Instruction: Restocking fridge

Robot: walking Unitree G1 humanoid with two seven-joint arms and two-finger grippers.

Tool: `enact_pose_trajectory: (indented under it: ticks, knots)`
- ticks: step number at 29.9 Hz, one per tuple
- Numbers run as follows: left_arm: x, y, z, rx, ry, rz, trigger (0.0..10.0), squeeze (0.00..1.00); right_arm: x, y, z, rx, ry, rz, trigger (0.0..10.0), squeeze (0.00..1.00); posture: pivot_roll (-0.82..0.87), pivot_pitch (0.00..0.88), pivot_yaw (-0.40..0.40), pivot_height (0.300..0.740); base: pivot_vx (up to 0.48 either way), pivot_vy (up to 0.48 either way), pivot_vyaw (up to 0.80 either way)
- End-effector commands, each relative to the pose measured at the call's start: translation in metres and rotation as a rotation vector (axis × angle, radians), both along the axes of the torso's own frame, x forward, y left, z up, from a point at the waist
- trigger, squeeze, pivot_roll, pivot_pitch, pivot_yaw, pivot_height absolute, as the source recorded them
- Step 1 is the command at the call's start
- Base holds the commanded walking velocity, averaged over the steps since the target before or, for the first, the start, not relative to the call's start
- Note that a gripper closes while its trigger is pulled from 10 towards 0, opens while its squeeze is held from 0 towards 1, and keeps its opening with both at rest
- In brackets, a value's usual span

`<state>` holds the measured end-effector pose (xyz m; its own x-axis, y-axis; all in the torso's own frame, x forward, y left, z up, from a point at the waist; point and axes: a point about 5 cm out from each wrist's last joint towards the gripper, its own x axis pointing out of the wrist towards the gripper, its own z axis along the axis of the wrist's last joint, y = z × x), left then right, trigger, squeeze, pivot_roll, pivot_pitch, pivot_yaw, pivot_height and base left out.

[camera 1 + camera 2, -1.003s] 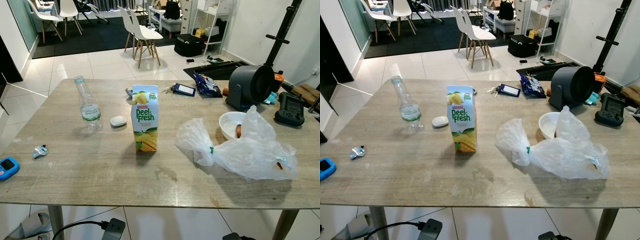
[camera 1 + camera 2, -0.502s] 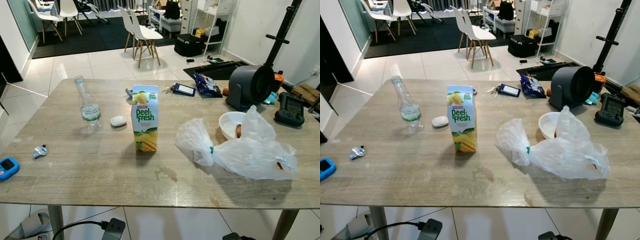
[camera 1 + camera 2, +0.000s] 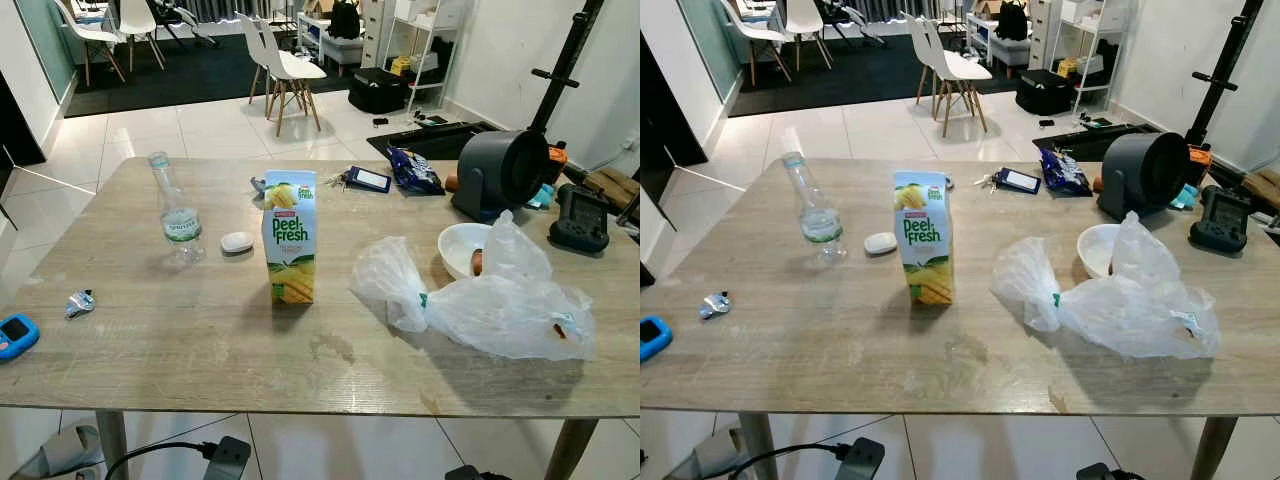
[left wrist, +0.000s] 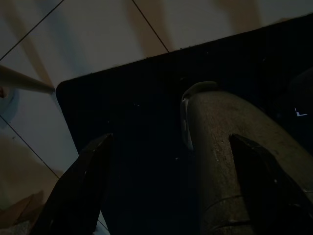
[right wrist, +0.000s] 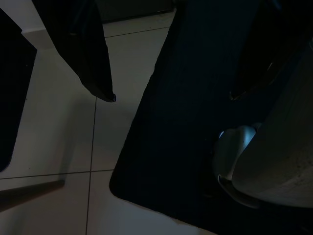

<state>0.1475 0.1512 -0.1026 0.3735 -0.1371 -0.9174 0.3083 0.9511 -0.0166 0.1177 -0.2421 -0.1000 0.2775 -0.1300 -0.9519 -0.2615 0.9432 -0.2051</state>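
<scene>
Left eye view, one juice carton (image 3: 290, 236), one water bottle (image 3: 177, 214), one table (image 3: 180, 330)

One juice carton (image 3: 290, 237), one water bottle (image 3: 176, 212)

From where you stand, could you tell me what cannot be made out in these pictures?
- Bag contents: crumpled plastic hides them, head views.
- Bowl: the bag covers its right side.
- Keys: too small to tell apart, left eye view.
- Blue device: cut by the left edge.
</scene>
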Motion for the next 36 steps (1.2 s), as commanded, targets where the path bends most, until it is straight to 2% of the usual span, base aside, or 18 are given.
enact_pose_trajectory:
  ticks: [1,25,36]
  knots:
    - [-0.006,0.0043,-0.0021,0.009,0.033,0.005,10.0,0.0,-0.0003,0.0004,-0.0002,0.003,0.012,0.011,10.0,0.0,0.06,0.0,-0.011,0.74,0.0,0.0,0.0]
    - [-0.0057,0.0018,-0.0022,0.006,0.026,0.016,10.0,0.0,-0.0003,-0.0016,0.0004,0.005,0.007,0.007,10.0,0.0,0.07,0.0,-0.011,0.74,0.0,0.0,0.0]
    - [-0.0069,0.0022,-0.0026,0.009,0.034,0.018,10.0,0.0,-0.0024,-0.0032,0.0,-0.01,0.0,-0.048,10.0,0.0,0.06,0.0,-0.01,0.74,0.0,0.0,0.0]
